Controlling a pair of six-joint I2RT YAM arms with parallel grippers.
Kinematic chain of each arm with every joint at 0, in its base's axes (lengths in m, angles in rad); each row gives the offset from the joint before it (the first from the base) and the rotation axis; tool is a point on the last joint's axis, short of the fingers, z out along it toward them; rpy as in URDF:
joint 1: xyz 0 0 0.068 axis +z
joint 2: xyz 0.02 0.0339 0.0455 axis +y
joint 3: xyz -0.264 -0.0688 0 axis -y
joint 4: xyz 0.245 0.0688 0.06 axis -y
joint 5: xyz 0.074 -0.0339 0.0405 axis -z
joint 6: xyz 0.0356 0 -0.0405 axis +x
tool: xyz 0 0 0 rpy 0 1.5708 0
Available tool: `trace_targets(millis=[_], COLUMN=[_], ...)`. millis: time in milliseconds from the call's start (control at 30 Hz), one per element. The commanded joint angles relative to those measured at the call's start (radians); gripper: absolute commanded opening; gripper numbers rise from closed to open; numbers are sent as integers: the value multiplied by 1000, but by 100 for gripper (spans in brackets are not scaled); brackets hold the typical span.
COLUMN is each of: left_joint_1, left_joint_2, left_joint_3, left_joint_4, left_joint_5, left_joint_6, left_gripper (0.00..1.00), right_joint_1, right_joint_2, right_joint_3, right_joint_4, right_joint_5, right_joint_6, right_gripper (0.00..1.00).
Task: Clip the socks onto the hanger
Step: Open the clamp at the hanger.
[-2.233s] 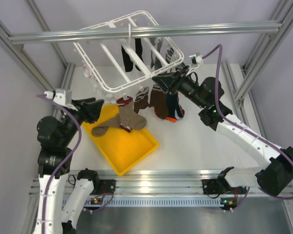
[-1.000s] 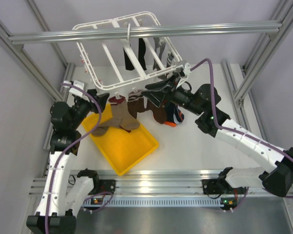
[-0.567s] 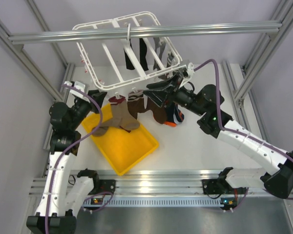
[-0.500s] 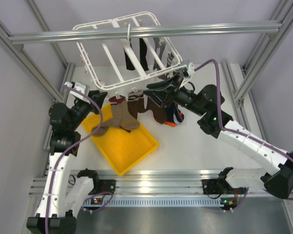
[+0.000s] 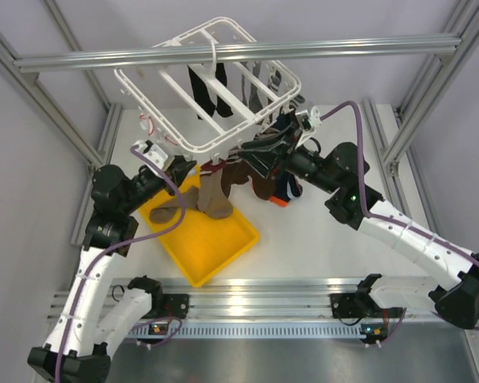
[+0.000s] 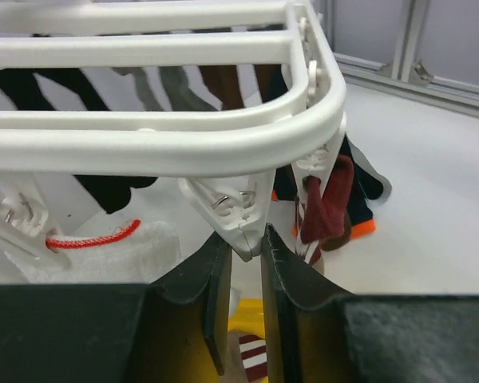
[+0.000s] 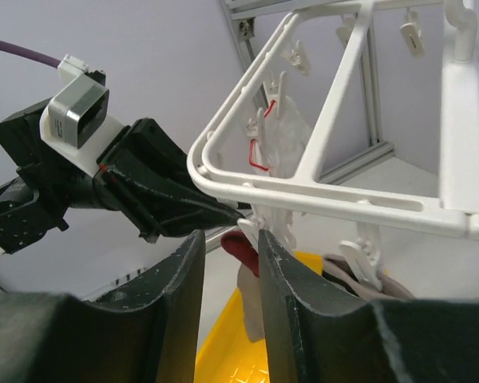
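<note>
The white hanger (image 5: 223,137) hangs tilted from the top rail, with dark socks (image 5: 207,92) on its inner clips. Brown socks (image 5: 259,179) and a navy one with orange trim (image 5: 286,191) dangle from its near rim. My left gripper (image 6: 241,243) is shut on a white clip (image 6: 239,215) under the rim (image 6: 184,142). A sock with a maroon cuff (image 6: 326,199) hangs just beside it. My right gripper (image 7: 229,237) stands open under the rim (image 7: 319,195). The maroon cuff (image 7: 238,246) shows in its gap, with space on the left.
A yellow tray (image 5: 211,247) lies below the hanger, a tan sock (image 5: 211,199) draped over its far edge. A white fabric piece with a red cord (image 6: 104,247) hangs from a clip to the left. Aluminium rails frame the table.
My left gripper moved to the right and shut on the clip. The hanger swung and tilted leftward. My right gripper's jaws narrowed slightly, and it shifted a short way.
</note>
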Motion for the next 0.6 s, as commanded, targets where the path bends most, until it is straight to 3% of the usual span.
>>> trace_targets(millis=[0,33,100,367,567], left_joint_1=[-155,-249,-364,-467,-472], left_joint_2=[18,32,58,102,43], left_joint_3=[49,59,71,103,56], left_joint_4=[-58,-78,-104,-113,-100], left_joint_5=[-71,-197,-275,-438,-414], left_joint_6=[155,216,281,341,337], left_gripper=[1,1,1,0,0], right_joint_1=[12,11,11,12,11], right_joint_2=[-36,-36,-33,-25,-19], right_joint_3=[6,11,14,19,9], right_joint_4=[24,15,9,4,1], right_joint_5=[5,10,14,19,30], right_joint_6=[6,15,24,35,95], right_gripper=[32,29,28,24,26])
